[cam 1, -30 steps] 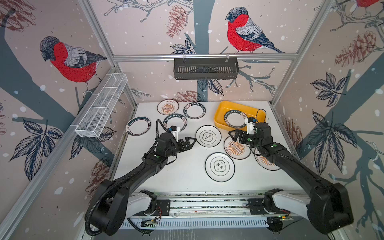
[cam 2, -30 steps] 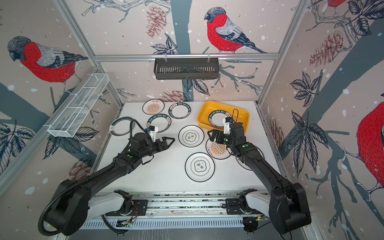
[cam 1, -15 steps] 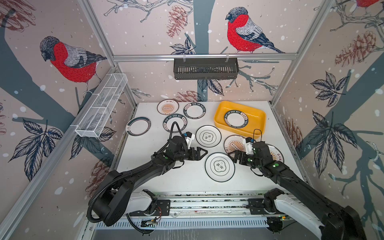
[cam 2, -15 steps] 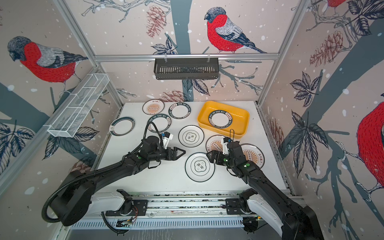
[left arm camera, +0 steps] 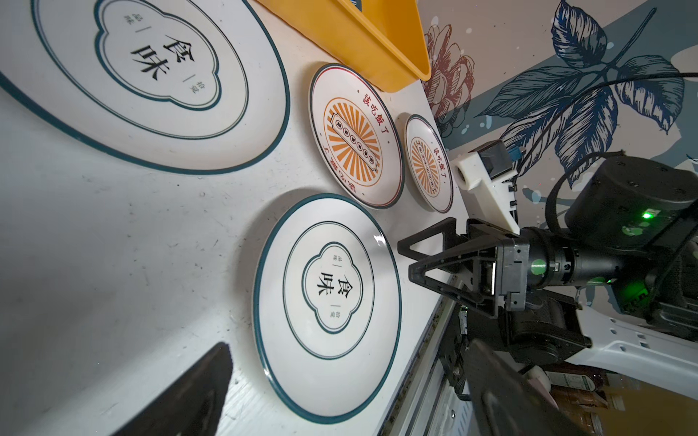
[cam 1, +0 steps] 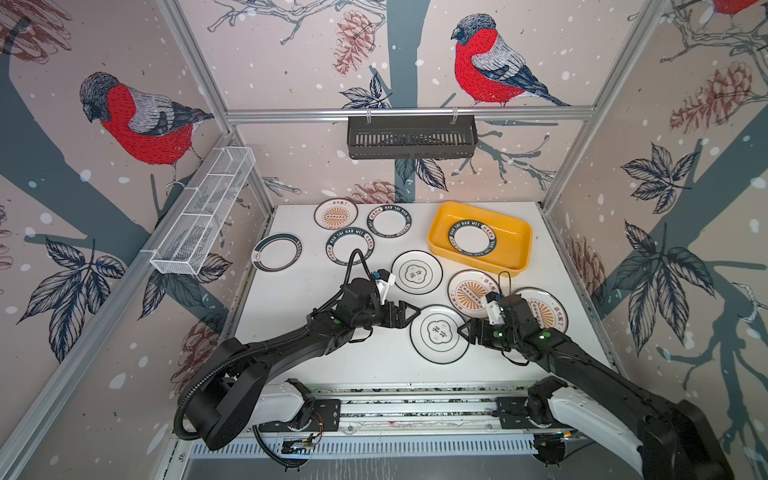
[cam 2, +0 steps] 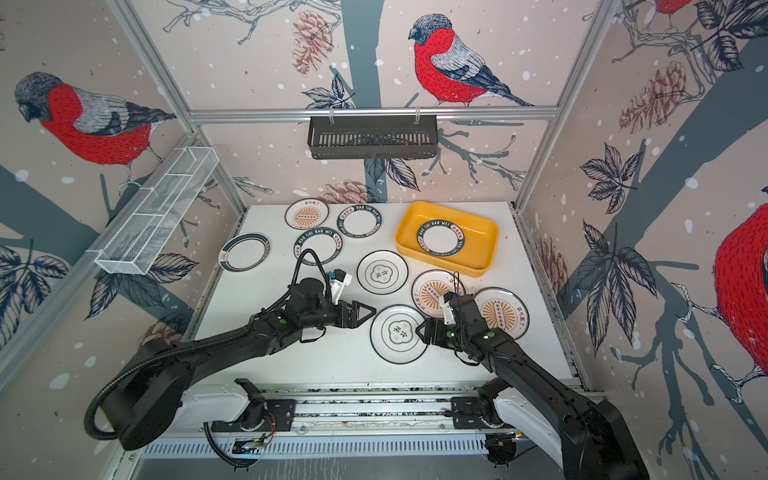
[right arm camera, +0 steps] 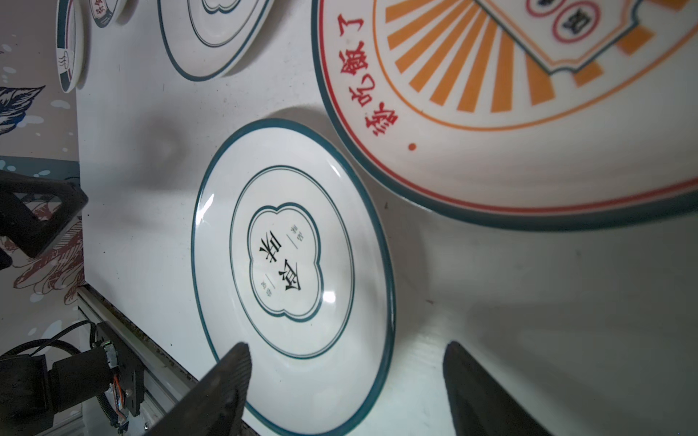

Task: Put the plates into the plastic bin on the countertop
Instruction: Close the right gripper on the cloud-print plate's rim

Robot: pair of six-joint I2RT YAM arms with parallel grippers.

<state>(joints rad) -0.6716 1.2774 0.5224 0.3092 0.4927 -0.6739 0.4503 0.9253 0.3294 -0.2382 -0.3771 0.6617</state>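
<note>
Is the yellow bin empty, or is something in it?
Not empty. One plate with a dark lettered rim lies flat inside the bin.

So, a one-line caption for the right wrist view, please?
Open right gripper at the rim of a flower-emblem plate on the white countertop.

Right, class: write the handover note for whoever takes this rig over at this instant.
Left gripper: open, empty, beside the nearest flower-emblem plate.
Right gripper: open, jaws straddling that plate's rim on the opposite side, not closed on it.
Done: one lettered plate lies in the yellow bin.
To do: eight more lie on the countertop, this one first.
</note>
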